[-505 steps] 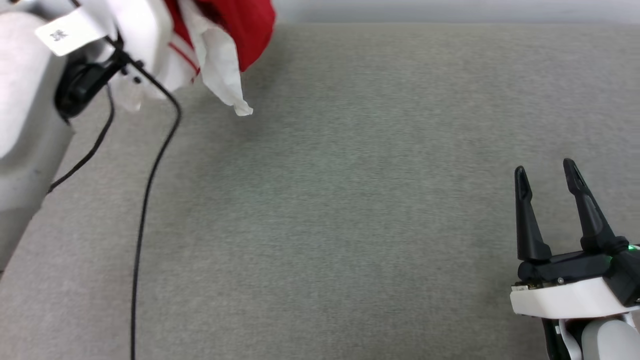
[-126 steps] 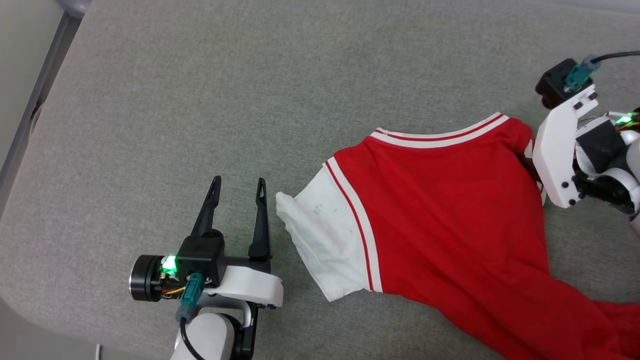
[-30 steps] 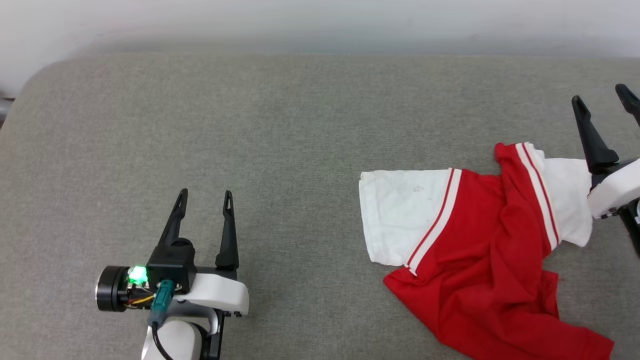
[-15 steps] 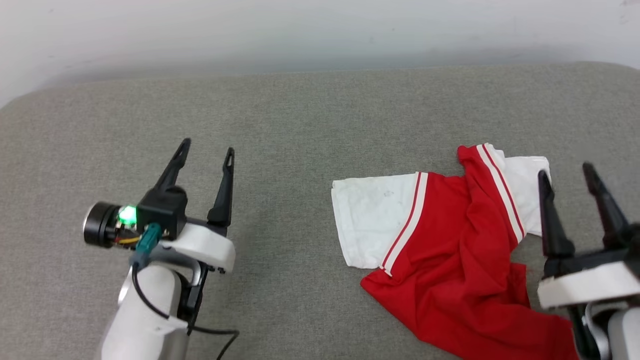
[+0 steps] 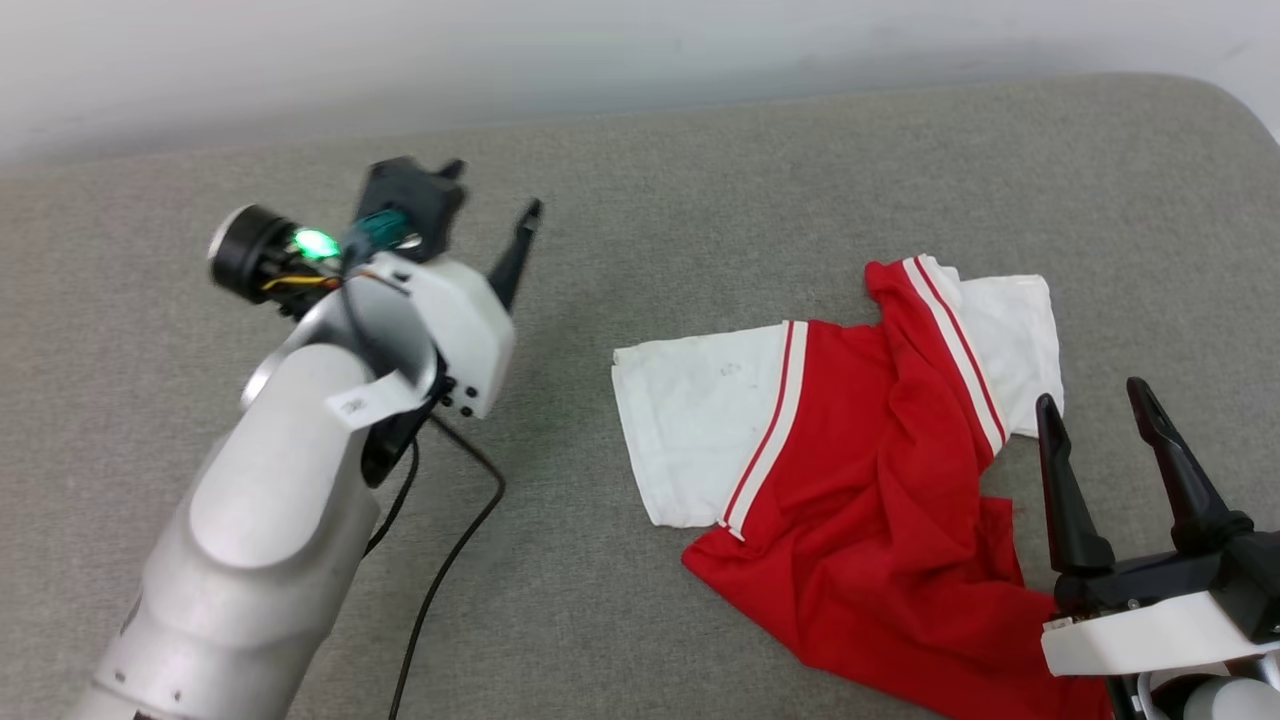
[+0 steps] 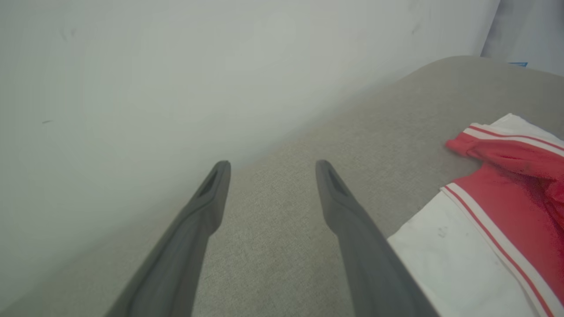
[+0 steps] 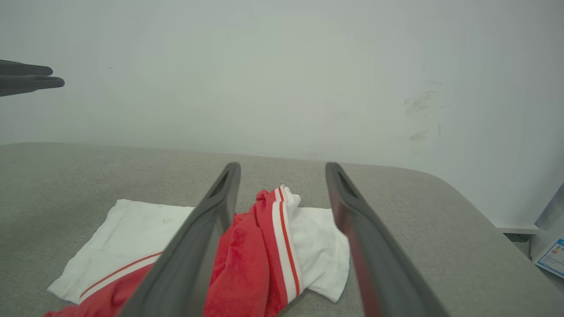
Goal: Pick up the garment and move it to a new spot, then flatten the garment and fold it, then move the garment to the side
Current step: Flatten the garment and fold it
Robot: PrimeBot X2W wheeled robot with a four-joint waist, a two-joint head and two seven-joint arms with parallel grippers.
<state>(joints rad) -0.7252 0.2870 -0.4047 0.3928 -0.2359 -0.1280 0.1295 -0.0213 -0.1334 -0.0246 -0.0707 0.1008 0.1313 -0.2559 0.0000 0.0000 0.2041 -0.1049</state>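
The garment (image 5: 860,480) is lying in a rumpled heap on the grey cushioned surface (image 5: 700,150), right of centre in the head view and free of both grippers. One white sleeve (image 5: 690,430) is spreading out flat toward the robot's left, its striped trim (image 5: 765,420) running along the seam. The red body is bunching and folding over itself, so the other sleeve (image 5: 1010,340) is peeking out on the far side from beneath a ridge of red cloth. The print is not showing, probably because the cloth is doubling over it or lying face down.

The right gripper (image 5: 1090,395) is hovering at the near right edge of the shirt with its fingers spread wide and nothing between them. Its fingers are pointing over the bunched red folds, which looks like a ready position for pinching a hem or shoulder. The left gripper (image 5: 497,188) is also standing wide apart and empty, raised off the surface and well to the left of the flat sleeve, angling toward the pale wall (image 5: 600,40). Its black cable (image 5: 450,560) is trailing across the cushion beneath the forearm.

The shirt appears to be set down at its spot already, so flattening seems to be the step in hand — each arm taking one side to draw the folds out.
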